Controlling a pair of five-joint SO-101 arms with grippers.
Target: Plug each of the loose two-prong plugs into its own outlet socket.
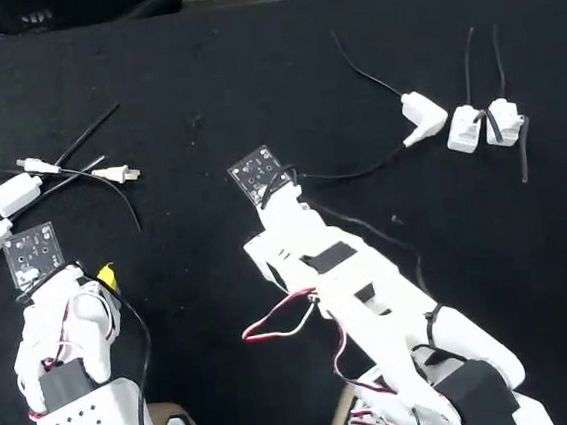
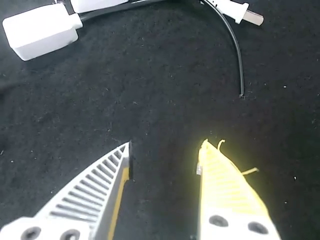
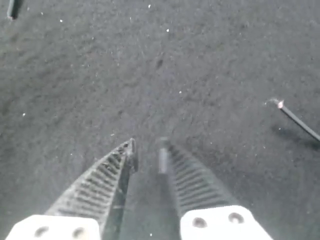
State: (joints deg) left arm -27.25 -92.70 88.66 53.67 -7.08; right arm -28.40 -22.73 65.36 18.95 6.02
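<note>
A black table (image 1: 200, 80) is seen from above. By its left edge lie two white sockets (image 1: 13, 194), and just beside them are two loose plugs (image 1: 117, 173), prongs bare, neither plugged in. The left gripper (image 2: 164, 162) hovers near them, its fingers wide apart and empty. At the table's middle the right gripper (image 3: 146, 155) hangs over bare table, fingers a little apart, holding nothing. Toward the far right corner sit three more white sockets, each joined to a plug. The job looks more than half done.

left hand (image 2: 166, 145): fingers wide apart, pointing down | right hand (image 3: 148, 145): fingers narrowly apart, pointing down
</note>
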